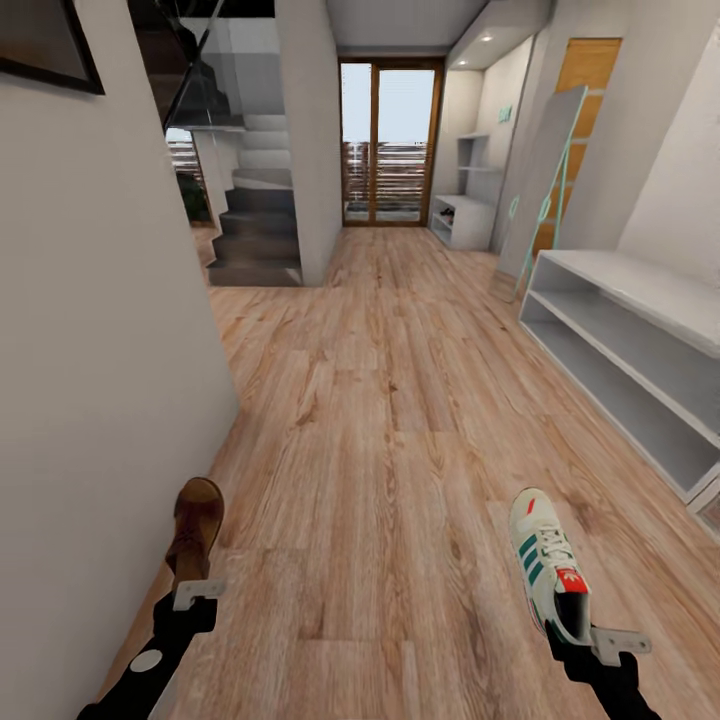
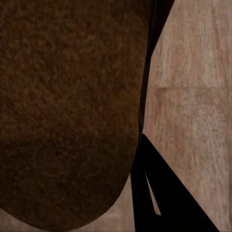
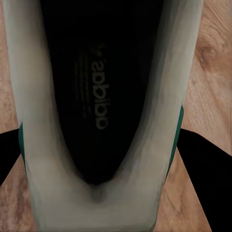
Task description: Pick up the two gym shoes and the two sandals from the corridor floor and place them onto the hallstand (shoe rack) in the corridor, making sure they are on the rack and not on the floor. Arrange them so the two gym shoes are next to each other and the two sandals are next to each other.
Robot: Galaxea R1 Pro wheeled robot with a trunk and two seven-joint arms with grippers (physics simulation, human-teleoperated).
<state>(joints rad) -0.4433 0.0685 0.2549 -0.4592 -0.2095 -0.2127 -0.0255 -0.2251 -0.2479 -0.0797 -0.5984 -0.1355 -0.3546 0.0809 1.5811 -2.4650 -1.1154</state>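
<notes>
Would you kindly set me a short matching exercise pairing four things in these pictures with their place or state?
Things:
1. sandal
2. gym shoe
3. shoe rack
4. staircase

Places or states:
A. along the right wall, shelves bare
B. held at the right gripper
C. far down the corridor, on the left
D. held at the left gripper

Pairs: 1-D, 2-B, 3-A, 4-C
</notes>
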